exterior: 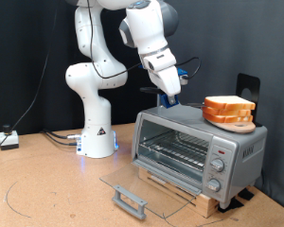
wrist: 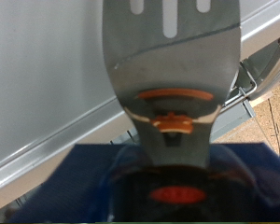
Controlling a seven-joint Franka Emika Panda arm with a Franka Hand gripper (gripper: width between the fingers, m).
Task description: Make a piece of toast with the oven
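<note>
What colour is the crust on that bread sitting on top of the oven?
Orange-brown on the bread atop the oven, clearest in the exterior view.

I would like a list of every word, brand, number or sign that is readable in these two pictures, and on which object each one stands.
No text can be read.
Spatula at the end effector: two orange oval marks, blurred, unreadable.
Oven: markings around the knobs are too small to read.
Pile of bread slices on the oven: no text.

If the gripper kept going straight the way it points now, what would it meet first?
Probably the top of the oven. The gripper points down just above it, gripping a spatula whose blade would touch before the fingers. The pile of bread slices sits off to the exterior view's right.
</note>
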